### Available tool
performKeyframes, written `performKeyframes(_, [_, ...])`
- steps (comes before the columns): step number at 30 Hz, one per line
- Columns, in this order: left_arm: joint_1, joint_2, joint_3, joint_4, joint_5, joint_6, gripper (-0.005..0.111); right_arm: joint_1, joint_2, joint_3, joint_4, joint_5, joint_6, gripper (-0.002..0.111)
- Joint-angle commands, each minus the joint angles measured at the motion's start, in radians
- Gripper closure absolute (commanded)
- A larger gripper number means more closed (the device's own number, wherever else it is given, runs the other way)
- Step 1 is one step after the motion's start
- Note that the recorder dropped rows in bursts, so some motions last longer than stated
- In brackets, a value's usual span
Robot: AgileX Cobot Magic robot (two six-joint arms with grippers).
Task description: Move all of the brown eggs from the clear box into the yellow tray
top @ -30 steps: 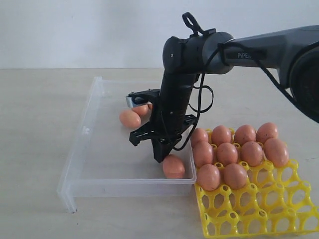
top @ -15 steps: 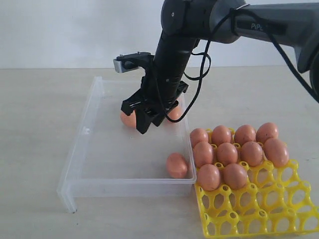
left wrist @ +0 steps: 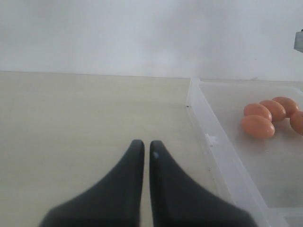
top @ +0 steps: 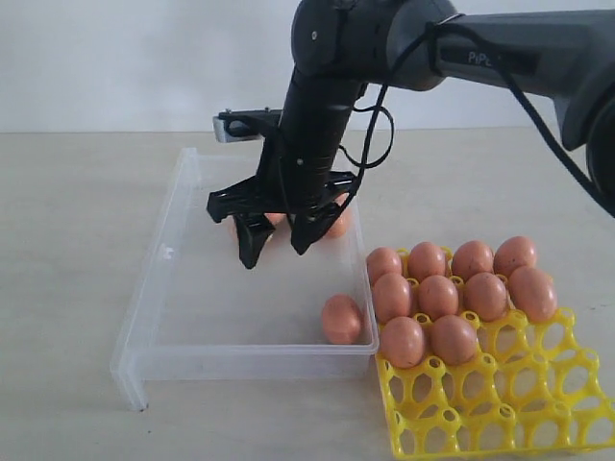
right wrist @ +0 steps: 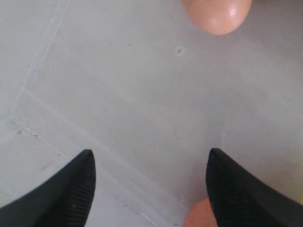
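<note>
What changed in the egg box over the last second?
The right hand rose from beside the lone brown egg in the clear box corner next to the tray. It swung toward the eggs at the far side and went from shut to part open, holding nothing. That egg stayed in its corner, and the ten eggs in the yellow tray did not move.

A robotics lab bench: bare white wall (top: 115, 58), plain pale tabletop (top: 67, 288), robot arm (top: 519, 53).
</note>
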Motion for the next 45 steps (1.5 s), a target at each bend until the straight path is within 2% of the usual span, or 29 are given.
performKeyframes(1, [0.003, -0.002, 0.003, -0.003, -0.008, 0.002, 0.103, 0.047, -0.017, -0.004, -0.023, 0.005, 0.05, 0.049])
performKeyframes(8, [0.003, -0.002, 0.003, -0.003, -0.008, 0.002, 0.103, 0.085, -0.072, -0.004, -0.205, 0.005, 0.099, 0.049])
performKeyframes(11, [0.003, -0.002, 0.003, -0.003, -0.008, 0.002, 0.103, 0.085, -0.095, -0.004, -0.181, 0.005, -0.033, 0.061])
performKeyframes(13, [0.003, -0.002, 0.003, -0.003, -0.008, 0.002, 0.103, 0.085, -0.107, -0.004, -0.176, 0.005, -0.117, 0.073])
performKeyframes(17, [0.003, -0.002, 0.003, -0.003, -0.008, 0.002, 0.103, 0.085, -0.148, -0.004, -0.169, 0.005, -0.127, 0.09])
performKeyframes(20, [0.003, -0.002, 0.003, -0.003, -0.008, 0.002, 0.103, 0.107, -0.204, -0.004, -0.212, 0.005, -0.127, 0.108])
performKeyframes(23, [0.003, -0.002, 0.003, -0.003, -0.008, 0.002, 0.103, 0.173, -0.265, 0.001, -0.422, 0.005, -0.057, 0.109])
performKeyframes(25, [0.003, -0.002, 0.003, -0.003, -0.008, 0.002, 0.103, 0.239, -0.293, 0.024, -0.659, 0.005, -0.021, 0.109])
performKeyframes(27, [0.003, -0.002, 0.003, -0.003, -0.008, 0.002, 0.103, 0.306, -0.308, 0.079, -1.025, 0.005, 0.058, 0.109])
performKeyframes(29, [0.003, -0.002, 0.003, -0.003, -0.008, 0.002, 0.103, 0.333, -0.315, 0.142, -1.259, 0.005, 0.193, 0.109])
performKeyframes(30, [0.003, -0.002, 0.003, -0.003, -0.008, 0.002, 0.103, 0.335, -0.315, 0.173, -1.312, 0.005, 0.23, 0.109])
performKeyframes(32, [0.003, -0.002, 0.003, -0.003, -0.008, 0.002, 0.103, 0.328, -0.309, 0.203, -1.266, 0.005, 0.218, 0.109])
performKeyframes(37, [0.003, -0.002, 0.003, -0.003, -0.008, 0.002, 0.103, 0.238, -0.304, 0.21, -0.758, 0.005, 0.116, 0.109])
performKeyframes(42, [0.003, -0.002, 0.003, -0.003, -0.008, 0.002, 0.103, 0.196, -0.304, 0.21, -0.692, 0.005, 0.126, 0.109])
performKeyframes(45, [0.003, -0.002, 0.003, -0.003, -0.008, 0.002, 0.103, 0.196, -0.304, 0.21, -0.561, 0.005, 0.017, 0.109])
